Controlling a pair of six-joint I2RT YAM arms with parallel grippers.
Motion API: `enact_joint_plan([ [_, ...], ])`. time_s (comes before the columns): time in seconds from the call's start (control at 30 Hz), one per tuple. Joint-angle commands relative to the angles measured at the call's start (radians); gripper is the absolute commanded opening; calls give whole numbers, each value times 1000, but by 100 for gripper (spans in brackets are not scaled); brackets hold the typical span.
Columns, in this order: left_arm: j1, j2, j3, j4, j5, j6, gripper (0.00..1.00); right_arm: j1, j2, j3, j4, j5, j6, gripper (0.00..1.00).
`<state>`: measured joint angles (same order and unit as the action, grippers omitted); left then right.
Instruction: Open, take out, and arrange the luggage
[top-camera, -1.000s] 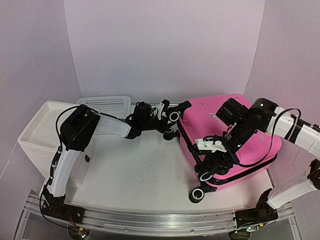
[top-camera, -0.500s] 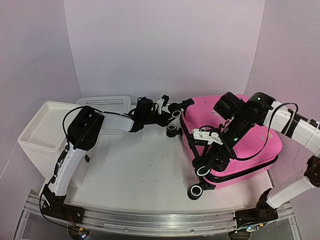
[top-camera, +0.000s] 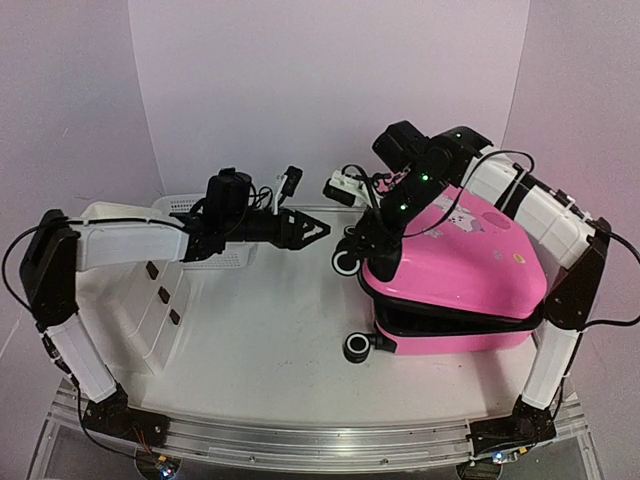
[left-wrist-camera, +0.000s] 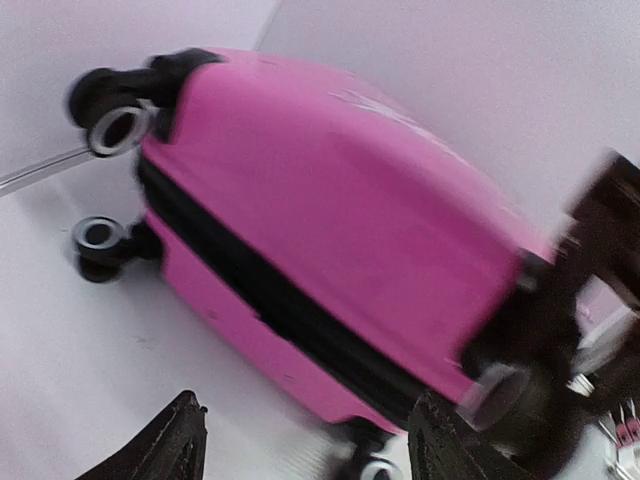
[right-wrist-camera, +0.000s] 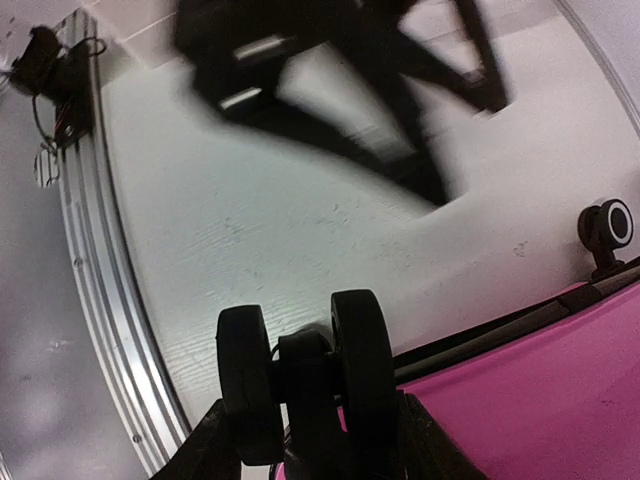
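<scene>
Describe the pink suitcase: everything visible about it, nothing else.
The luggage is a glossy pink hard shell, with a white cartoon sticker on top and a black zipper band between its halves that seems to gape toward the wheel end. It lies tilted at the right of the table. One black wheel is down at the tabletop; another is raised, pinched in the right tool.

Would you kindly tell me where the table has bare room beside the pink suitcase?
Free: the broad tabletop between the white drawer unit and the pink suitcase, forward to the metal rail. Crowded: the back centre, where the open left gripper faces the right gripper clamped on a suitcase wheel.
</scene>
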<state>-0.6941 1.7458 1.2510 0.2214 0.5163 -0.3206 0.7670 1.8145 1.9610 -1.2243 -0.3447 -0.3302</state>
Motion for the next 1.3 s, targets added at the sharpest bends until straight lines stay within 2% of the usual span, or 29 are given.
enact_joint_plan([
  [0.0,-89,-205,-194,11,11,-28,68,-44,83,196,31,111,247,0],
  [0.2,-199,-405,-424,75,-102,-98,67,-46,260,490,33,94,374,0],
  [0.3,-270,-403,-512,319,-143,-175,73,-47,304,570,55,69,440,0],
  [0.43,-314,-273,-561,735,-192,-273,76,-49,301,572,129,34,547,0],
  [0.53,-324,-107,-522,957,-212,-335,78,-51,283,548,187,-14,614,0],
  [0.6,-324,10,-447,1033,-203,-377,79,-51,274,533,207,-26,633,0],
  [0.7,-337,169,-302,1059,-197,-416,80,-51,255,518,220,-37,649,0],
  [0.8,-355,260,-223,1072,-238,-417,80,-50,241,510,227,-43,657,0],
  [0.93,-365,358,-97,1102,-208,-427,80,-51,220,501,229,-41,656,0],
  [1.03,-370,404,-37,1127,-199,-452,71,-51,201,482,234,-35,658,0],
  [1.13,-375,402,-24,1144,-190,-451,49,-53,181,459,234,-33,660,2],
  [1.2,-377,385,-37,1143,-195,-443,36,-60,159,426,232,-36,662,12],
  [1.27,-375,362,-58,1144,-213,-430,27,-73,130,382,227,-51,668,29],
])
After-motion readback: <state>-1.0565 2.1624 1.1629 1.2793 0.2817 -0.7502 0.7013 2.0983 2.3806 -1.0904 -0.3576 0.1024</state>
